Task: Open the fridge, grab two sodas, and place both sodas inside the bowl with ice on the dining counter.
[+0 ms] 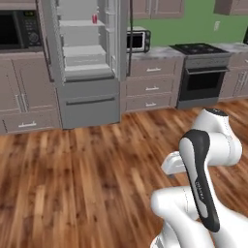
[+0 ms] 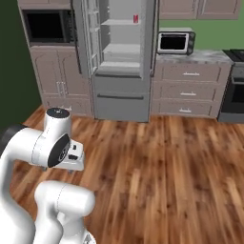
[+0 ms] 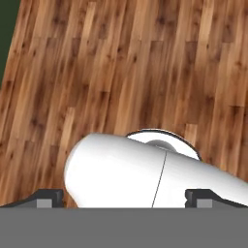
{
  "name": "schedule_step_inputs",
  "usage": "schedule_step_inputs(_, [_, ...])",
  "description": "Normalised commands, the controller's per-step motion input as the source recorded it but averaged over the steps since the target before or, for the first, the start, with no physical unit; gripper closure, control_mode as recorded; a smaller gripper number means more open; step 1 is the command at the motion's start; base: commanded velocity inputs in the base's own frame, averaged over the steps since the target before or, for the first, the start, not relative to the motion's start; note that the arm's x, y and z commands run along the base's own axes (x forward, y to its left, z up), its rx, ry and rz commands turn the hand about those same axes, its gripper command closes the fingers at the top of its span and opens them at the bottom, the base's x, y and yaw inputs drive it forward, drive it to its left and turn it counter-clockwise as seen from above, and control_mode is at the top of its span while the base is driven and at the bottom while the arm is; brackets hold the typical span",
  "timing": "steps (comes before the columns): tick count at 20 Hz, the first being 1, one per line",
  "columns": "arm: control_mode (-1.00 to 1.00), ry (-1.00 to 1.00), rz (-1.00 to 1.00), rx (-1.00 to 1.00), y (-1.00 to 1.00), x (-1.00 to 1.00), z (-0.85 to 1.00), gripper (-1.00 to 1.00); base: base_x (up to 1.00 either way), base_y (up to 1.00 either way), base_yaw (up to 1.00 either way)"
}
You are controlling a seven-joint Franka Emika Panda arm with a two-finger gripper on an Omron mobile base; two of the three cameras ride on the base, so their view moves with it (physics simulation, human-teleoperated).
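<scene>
Across the wooden floor (image 1: 72, 169), against the back wall, stands the fridge (image 1: 89, 104) with both upper doors swung open, so its white shelves are exposed. On the upper shelf, near its right end, one red soda can (image 1: 95, 18) stands upright; from the right base view the same can (image 2: 136, 18) sits high inside the open compartment. I cannot find a second can on the shelves that I can see. Below the shelves the grey lower drawer of the fridge is shut.

To the left of the fridge a black microwave (image 1: 19, 30) is built into the brown cabinets. To the right of it a small toaster oven (image 2: 175, 42) stands on the wall counter (image 2: 190, 57), and further right is the stove (image 1: 203, 72) with its dark oven door.

The robot arm is folded low over the floor, well apart from the fridge, with a broad stretch of planks between them. The gripper (image 3: 125, 197) points down at the floor; its two dark fingertips (image 3: 48, 197) stand at the far sides of the hand view, fully spread, and nothing is between them. The red can is far from the hand, high on its shelf.
</scene>
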Motion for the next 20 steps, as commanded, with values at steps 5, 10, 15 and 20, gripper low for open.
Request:
schedule_step_inputs(5, [1.0, 0.0, 0.0, 0.0, 0.0, 0.0, 0.0, -1.0, 1.0, 0.08, 0.08])
schedule_step_inputs(10, [1.0, 0.0, 0.0, 0.0, 0.0, 0.0, 0.0, -1.0, 1.0, 0.09, 0.05])
schedule_step_inputs(15, [1.0, 0.0, 0.0, 0.0, 0.0, 0.0, 0.0, -1.0, 1.0, 0.12, 0.03])
schedule_step_inputs(20, [1.0, 0.0, 0.0, 0.0, 0.0, 0.0, 0.0, -1.0, 0.97, 0.13, 0.02])
